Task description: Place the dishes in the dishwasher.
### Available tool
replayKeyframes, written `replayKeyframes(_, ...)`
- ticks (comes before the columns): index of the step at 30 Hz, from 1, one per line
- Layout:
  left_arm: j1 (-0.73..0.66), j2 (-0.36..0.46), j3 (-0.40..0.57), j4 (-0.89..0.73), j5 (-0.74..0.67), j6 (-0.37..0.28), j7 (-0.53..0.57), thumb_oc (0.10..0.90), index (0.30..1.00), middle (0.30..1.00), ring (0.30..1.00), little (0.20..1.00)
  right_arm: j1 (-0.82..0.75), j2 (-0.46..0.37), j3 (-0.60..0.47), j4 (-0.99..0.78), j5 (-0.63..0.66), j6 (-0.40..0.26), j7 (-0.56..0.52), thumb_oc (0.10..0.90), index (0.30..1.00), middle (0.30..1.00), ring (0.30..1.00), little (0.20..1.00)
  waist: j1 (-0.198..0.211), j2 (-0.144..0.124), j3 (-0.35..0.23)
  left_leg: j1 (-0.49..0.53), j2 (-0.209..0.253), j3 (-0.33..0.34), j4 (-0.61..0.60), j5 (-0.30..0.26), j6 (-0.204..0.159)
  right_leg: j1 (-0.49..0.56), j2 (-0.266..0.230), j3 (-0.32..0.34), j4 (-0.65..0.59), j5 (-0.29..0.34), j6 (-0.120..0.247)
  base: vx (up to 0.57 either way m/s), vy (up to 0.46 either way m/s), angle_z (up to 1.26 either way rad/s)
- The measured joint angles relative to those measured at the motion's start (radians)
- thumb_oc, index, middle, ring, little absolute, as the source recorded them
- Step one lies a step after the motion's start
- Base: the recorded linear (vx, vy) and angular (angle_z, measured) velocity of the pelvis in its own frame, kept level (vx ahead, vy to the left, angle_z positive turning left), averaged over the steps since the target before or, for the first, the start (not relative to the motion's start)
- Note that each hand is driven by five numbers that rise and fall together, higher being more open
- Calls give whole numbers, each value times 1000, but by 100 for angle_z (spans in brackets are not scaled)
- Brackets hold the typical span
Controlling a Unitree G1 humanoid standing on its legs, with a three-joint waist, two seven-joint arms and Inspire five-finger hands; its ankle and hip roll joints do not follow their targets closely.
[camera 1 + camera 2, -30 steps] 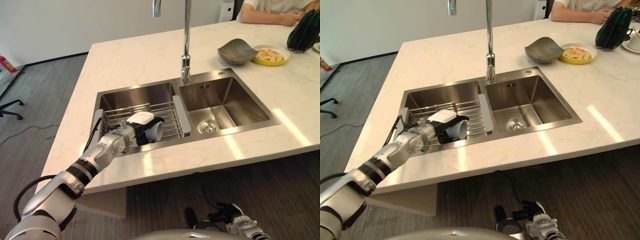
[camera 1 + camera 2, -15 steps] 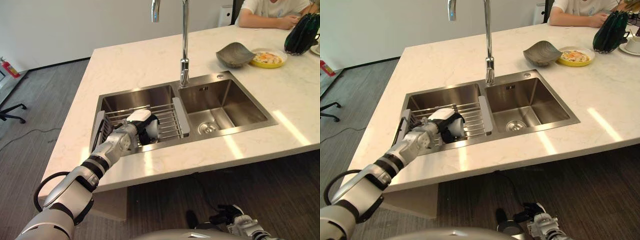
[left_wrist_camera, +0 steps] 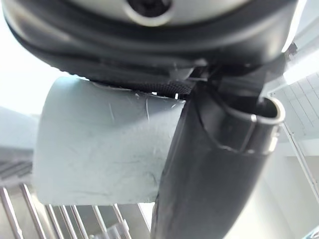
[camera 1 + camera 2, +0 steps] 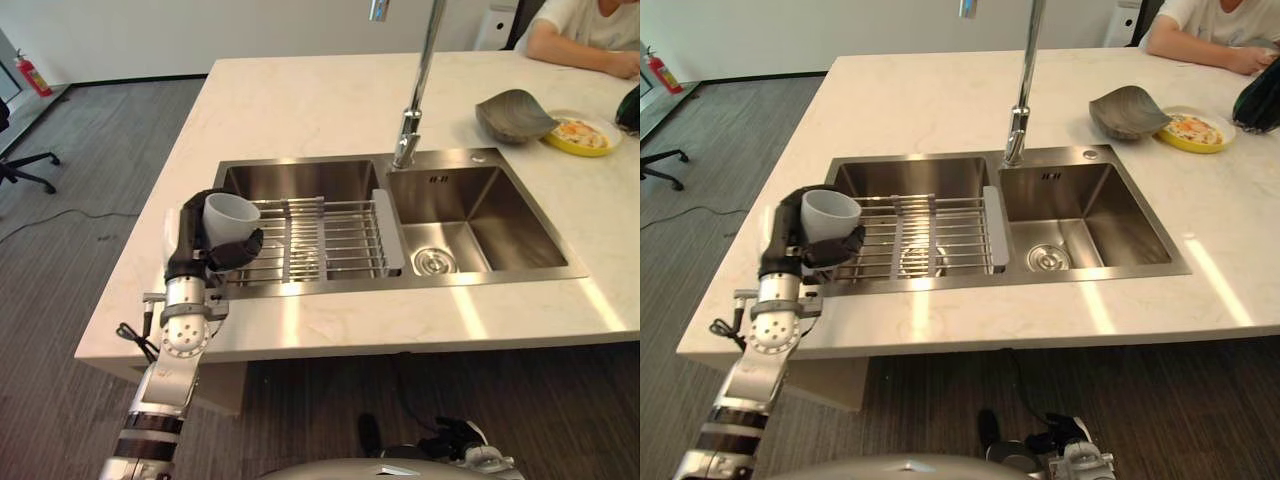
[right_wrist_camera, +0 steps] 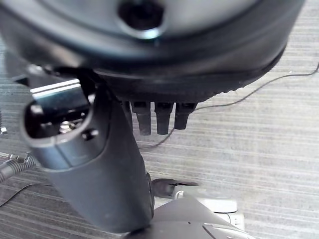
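Left eye view: the left hand (image 4: 205,250) is raised over the left end of the sink (image 4: 300,180), its dark fingers and thumb curled round a white cup (image 4: 230,218). The cup stands upright with its mouth up, held above the near left corner of the left basin. Under and beside it a wire rack (image 4: 330,240) spans that basin, with a grey end piece against the divider. The right basin (image 4: 470,225) has a round drain at its bottom. A tall faucet (image 4: 412,120) rises behind the divider. The sink is set in a pale stone table (image 4: 300,100). At the table's far right a grey bowl (image 4: 512,113) sits just beside a yellow plate (image 4: 580,132) with food on it, and a person's arm (image 4: 575,45) rests on the far edge. An office chair's base (image 4: 25,165) shows on the floor at far left.

Right eye view: the same scene. The cup (image 4: 828,213) sits in the left hand's (image 4: 800,250) grasp at the rack's left end; a dark green bag (image 4: 1260,95) shows at the right edge.

Left wrist view: the cup's pale wall (image 3: 99,149) lies against the palm, with the thumb (image 3: 214,164) pressed along its side; rack wires show past it.

Right wrist view: the right hand (image 5: 149,74) hangs over grey floor, its fingers straight and holding nothing, the thumb (image 5: 89,159) standing out.
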Motion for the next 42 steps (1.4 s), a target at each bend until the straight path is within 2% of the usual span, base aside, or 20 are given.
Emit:
replayKeyframes(9, 177, -39, 196, -34, -76, -45, 75, 400, 300, 300, 300, 300, 20, -12, 11, -6, -1, -2, 1, 800, 900, 900, 900, 900, 110, 15, 5, -8, 11, -79, 6, 6, -8, 20, -4, -73, 0, -13, -13, -22, -58, 30)
replayKeyframes(13, 148, -71, 205, -46, -80, -81, 115, 400, 300, 300, 300, 300, 20, -40, 39, -17, -3, -2, -3, 800, 900, 900, 900, 900, 200, 25, 15, -129, -7, -287, 51, 49, -30, 20, -40, -265, 5, -46, 10, -253, -111, 145)
replayKeyframes(16, 45, -70, 145, -48, -82, -86, 124, 400, 300, 300, 300, 300, 21, -56, 42, -15, -3, -18, -10, 800, 900, 900, 900, 900, 228, 17, 34, -276, -52, -496, 12, 215, -164, -9, -78, -398, 6, -84, -13, -191, -86, 279)
replayKeyframes(17, 22, -66, 132, -58, -82, -88, 127, 400, 300, 300, 300, 300, 22, -73, 43, -9, -2, -18, -6, 800, 900, 900, 900, 900, 225, 9, 52, -299, -56, -443, 7, 221, -168, -12, -91, -463, 1, -78, -53, -97, -19, 317)
replayKeyframes(18, 25, -58, 139, -62, -81, -95, 146, 400, 300, 300, 300, 300, 12, -73, 40, 10, 3, -34, -1, 800, 900, 900, 900, 900, 223, 10, 54, -321, -36, -236, 26, 153, -107, -12, -105, -557, 1, -79, -54, -83, 45, 309)
replayKeyframes(19, 18, -30, 153, -63, -80, -94, 175, 400, 300, 300, 300, 300, 26, -59, 34, -17, 3, -58, -17, 800, 900, 900, 900, 900, 184, -23, 65, -322, 1, 95, 90, 117, -82, 7, -148, -678, 1, -95, -52, -63, 103, 329)
replayKeyframes(20, 0, 9, 154, -64, -75, -93, 182, 400, 300, 300, 300, 300, 32, -43, 32, -23, 5, -66, -11, 800, 900, 900, 900, 900, 145, -42, 70, -293, 49, 312, 132, 83, -87, 34, -172, -755, 1, -110, -37, -68, 173, 329)
replayKeyframes(21, -8, 30, 155, -78, -55, -97, 182, 400, 300, 300, 300, 300, 24, -29, 17, -12, 8, -64, -3, 800, 900, 900, 900, 900, 125, -51, 66, -263, 100, 393, 169, 59, -117, 39, -169, -748, 3, -114, -26, -69, 234, 238)
replayKeyframes(24, 9, 36, 148, -126, -21, -100, 178, 400, 300, 300, 300, 300, 4, -21, -84, -15, 45, -56, -8, 800, 900, 900, 900, 900, 150, -48, 67, -165, 147, 404, 133, 37, -131, 40, -173, -747, 18, -113, -1, 1, 211, 88)
replayKeyframes(26, 9, 20, 129, -127, 11, -108, 170, 400, 300, 300, 300, 300, -15, -46, -113, -30, 79, -51, -31, 800, 900, 900, 900, 900, 140, 16, 36, -67, 151, 369, 6, 126, -104, 48, -184, -778, 65, -99, 42, 106, 306, 79)
replayKeyframes(27, 2, 18, 127, -124, 17, -109, 165, 400, 300, 300, 300, 300, -20, -50, -104, -43, 79, -50, -34, 800, 900, 900, 900, 900, 139, 27, 30, -67, 145, 350, 6, 78, -117, 53, -196, -802, 82, -89, 61, 120, 312, 88)
replayKeyframes(30, -51, -12, 44, -106, 15, -100, 145, 400, 300, 300, 300, 300, 15, 14, -73, -44, 82, -50, -51, 800, 900, 900, 900, 900, 130, -49, 8, -88, 66, 212, 52, 60, -79, 128, -293, -881, 100, -65, 36, 118, 318, 136)
replayKeyframes(33, -43, 37, -5, -108, 20, -92, 132, 400, 300, 300, 300, 300, 32, 93, -79, -86, 101, -66, -48, 800, 900, 900, 900, 900, 114, -73, 13, -218, 58, 128, 287, -12, 8, 109, -411, -796, 367, -34, -11, 152, 204, 141)
replayKeyframes(34, -24, 38, -12, -109, 22, -90, 122, 400, 300, 300, 300, 300, 42, 83, -82, -94, 113, -79, -40, 800, 900, 900, 900, 900, 100, -34, 2, -166, 57, 144, 215, -18, 23, 34, -429, -668, 546, -45, 26, 155, 150, 157)
replayKeyframes(35, -34, 41, -30, -108, 21, -91, 130, 400, 300, 300, 300, 300, 44, 74, -75, -103, 122, -82, -40, 800, 900, 900, 900, 900, 65, 7, 1, -128, 67, 102, 129, -30, 45, -23, -336, -467, 615, -158, 116, 238, 106, 185)
replayKeyframes(36, -100, 81, -51, -99, 21, -89, 145, 400, 300, 300, 300, 300, 21, 96, -77, -100, 138, -84, -42, 800, 900, 900, 900, 900, 30, -26, 33, -119, 56, 21, 85, -5, 19, -86, -168, -125, 604, -296, 204, 217, 7, 178)
replayKeyframes(37, -130, 84, -60, -96, 21, -86, 138, 400, 300, 300, 300, 300, -7, 102, -70, -75, 162, -73, -40, 800, 900, 900, 900, 900, 27, -45, 54, -107, 45, -6, 70, -6, 21, -155, -72, 13, 553, -349, 157, 131, -27, 128)
replayKeyframes(39, -139, 68, -79, -82, 21, -86, 134, 400, 300, 300, 300, 300, -9, 101, -64, -81, 195, -73, -40, 800, 900, 900, 900, 900, 10, -48, 54, -104, 46, -43, 63, -7, 22, -208, -17, 65, 453, -345, 108, 78, -68, 83)
replayKeyframes(40, -146, 74, -110, -52, 22, -86, 111, 400, 300, 300, 300, 300, -23, 88, -34, -92, 203, -76, -42, 800, 900, 900, 900, 900, -4, -57, 49, -76, 43, -69, 40, -11, 11, -262, -51, -57, 276, -263, 72, 115, -78, 102)
replayKeyframes(42, -84, 113, -119, -34, 23, -82, 94, 400, 300, 300, 300, 300, -15, 97, -18, -91, 202, -76, -42, 800, 900, 900, 900, 900, 4, -106, 37, 26, 16, -76, 15, -55, -34, -276, -139, -222, 229, -25, 34, 146, -83, 44)
